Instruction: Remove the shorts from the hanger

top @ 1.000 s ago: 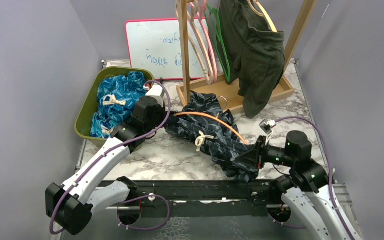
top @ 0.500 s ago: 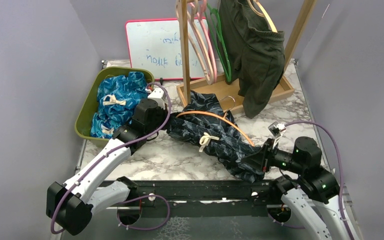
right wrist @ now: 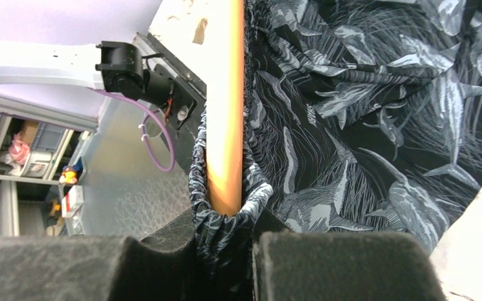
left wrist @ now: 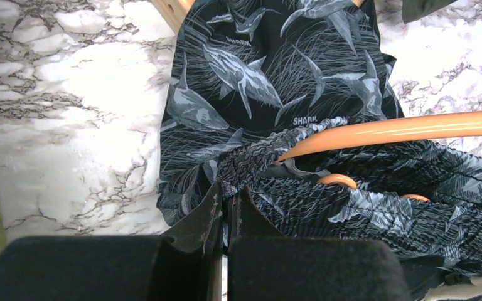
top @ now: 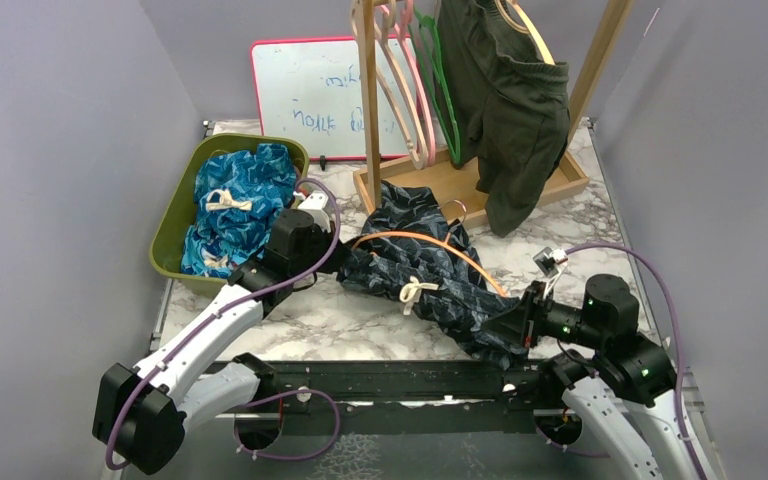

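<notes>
Dark navy print shorts (top: 430, 280) lie across the marble table with an orange hanger (top: 430, 240) still threaded through their waistband. My left gripper (top: 335, 262) is shut on the left end of the waistband (left wrist: 251, 157), its fingertips (left wrist: 213, 200) pinched together on the gathered cloth. My right gripper (top: 515, 322) is shut on the right end of the shorts (right wrist: 364, 125). There the elastic band wraps around the orange hanger's (right wrist: 226, 94) tip just beyond my fingers (right wrist: 182, 235). The orange hanger (left wrist: 401, 127) arches over the cloth between the two grippers.
Dark olive shorts (top: 510, 100) hang on a hanger from the wooden rack (top: 520, 185) at the back. Empty pink hangers (top: 405, 80) and a green hanger (top: 435, 70) hang beside them. A green bin (top: 170, 225) at left holds blue print shorts (top: 235, 200). A whiteboard (top: 305, 95) leans on the back wall.
My right gripper has drawn back slightly to the right and nearer with its end of the shorts. My left gripper shifted slightly toward the near edge. The cloth still lies between them.
</notes>
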You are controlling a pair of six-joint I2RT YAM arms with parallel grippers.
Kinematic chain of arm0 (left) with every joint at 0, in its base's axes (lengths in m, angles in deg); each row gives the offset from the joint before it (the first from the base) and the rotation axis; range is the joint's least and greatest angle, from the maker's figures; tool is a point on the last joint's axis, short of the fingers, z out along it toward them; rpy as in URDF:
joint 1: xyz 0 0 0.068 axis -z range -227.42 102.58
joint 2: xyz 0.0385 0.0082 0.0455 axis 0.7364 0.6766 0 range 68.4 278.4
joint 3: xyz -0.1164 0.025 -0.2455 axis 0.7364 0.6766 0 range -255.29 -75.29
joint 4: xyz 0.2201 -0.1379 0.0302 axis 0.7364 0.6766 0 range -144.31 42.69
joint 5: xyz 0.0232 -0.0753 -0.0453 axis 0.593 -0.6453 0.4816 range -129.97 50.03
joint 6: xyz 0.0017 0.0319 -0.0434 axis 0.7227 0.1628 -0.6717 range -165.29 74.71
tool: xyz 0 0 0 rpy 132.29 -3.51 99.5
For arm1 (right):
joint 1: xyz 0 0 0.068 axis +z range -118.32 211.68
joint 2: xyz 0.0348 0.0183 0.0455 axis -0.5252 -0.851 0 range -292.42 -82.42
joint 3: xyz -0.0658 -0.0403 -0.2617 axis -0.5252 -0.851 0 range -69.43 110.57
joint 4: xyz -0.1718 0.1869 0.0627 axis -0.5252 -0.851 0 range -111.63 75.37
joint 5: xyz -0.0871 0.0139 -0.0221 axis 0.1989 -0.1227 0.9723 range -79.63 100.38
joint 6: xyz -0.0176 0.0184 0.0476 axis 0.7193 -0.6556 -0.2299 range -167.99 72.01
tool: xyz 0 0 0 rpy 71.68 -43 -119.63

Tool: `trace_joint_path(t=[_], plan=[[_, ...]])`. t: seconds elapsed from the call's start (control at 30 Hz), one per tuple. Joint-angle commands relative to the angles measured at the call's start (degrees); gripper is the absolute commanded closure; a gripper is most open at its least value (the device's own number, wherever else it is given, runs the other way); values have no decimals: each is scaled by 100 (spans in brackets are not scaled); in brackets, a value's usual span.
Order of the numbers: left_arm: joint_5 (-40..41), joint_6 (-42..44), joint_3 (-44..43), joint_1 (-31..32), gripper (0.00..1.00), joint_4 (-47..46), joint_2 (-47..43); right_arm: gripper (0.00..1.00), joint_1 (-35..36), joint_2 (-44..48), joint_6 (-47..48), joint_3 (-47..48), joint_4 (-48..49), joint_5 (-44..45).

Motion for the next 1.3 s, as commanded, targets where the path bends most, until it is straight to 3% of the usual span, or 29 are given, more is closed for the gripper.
trace_joint_path(t=[0.0,0.23,0.67,0.93,1.07,1.27], plan=[[660,-113,176,-163,100,425,-57,98,-65,176,-110,178,1154,-66],[1669,-339,296,-217,100,298,-55,98,-62,394,32,367,847,-222],[1040,-389,466,-254,100,206,-94,98,-67,839,86,525,978,-260],[95,-462,617,-254,100,13,-147,98,-64,584,-98,250,892,570],[597,-600,636,-254,100,201,-151,98,-67,705,-283,76,1522,-72],[903,-858,692,-253,100,-51,-198,98,-62,1090,-257,115,1668,41]])
